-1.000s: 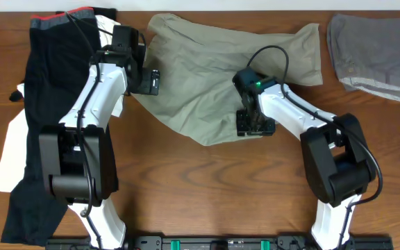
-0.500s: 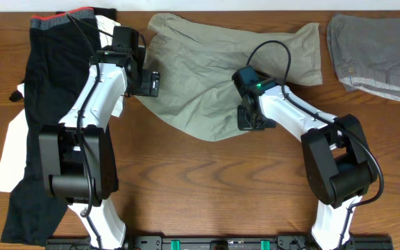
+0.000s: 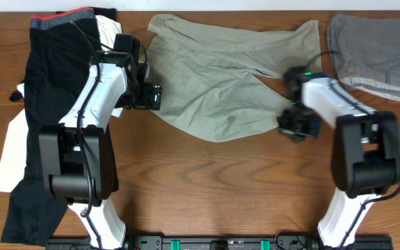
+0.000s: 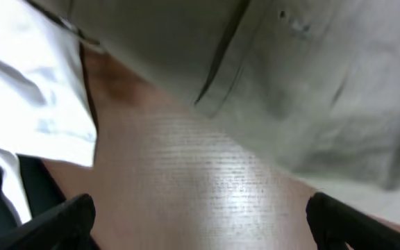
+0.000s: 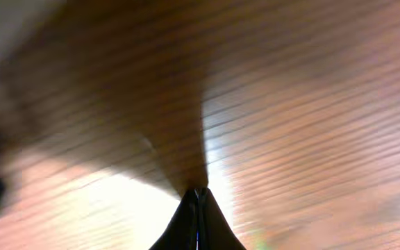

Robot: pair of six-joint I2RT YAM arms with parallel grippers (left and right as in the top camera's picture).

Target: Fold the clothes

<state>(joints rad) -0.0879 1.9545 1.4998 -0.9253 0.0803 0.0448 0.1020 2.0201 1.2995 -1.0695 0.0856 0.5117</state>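
The clothes are light khaki shorts (image 3: pixel 207 83), spread crumpled across the back middle of the table and filling the top of the left wrist view (image 4: pixel 304 83). My left gripper (image 3: pixel 151 96) hovers open at their left edge, and its dark fingertips (image 4: pixel 68 219) frame bare wood. My right gripper (image 3: pixel 294 126) is at the lower right edge of the shorts, shut over bare wood. The right wrist view is blurred: the closed fingers (image 5: pixel 198 208) meet with a dark shadow on the bare wood beyond them.
A black garment with a red and grey waistband (image 3: pixel 54 76) lies under the left arm on a white cloth (image 3: pixel 9 156), whose corner shows in the left wrist view (image 4: pixel 33 104). A folded grey garment (image 3: pixel 373 52) sits at the back right.
My right gripper closed and swung right. The left gripper shifted slightly and stays open.
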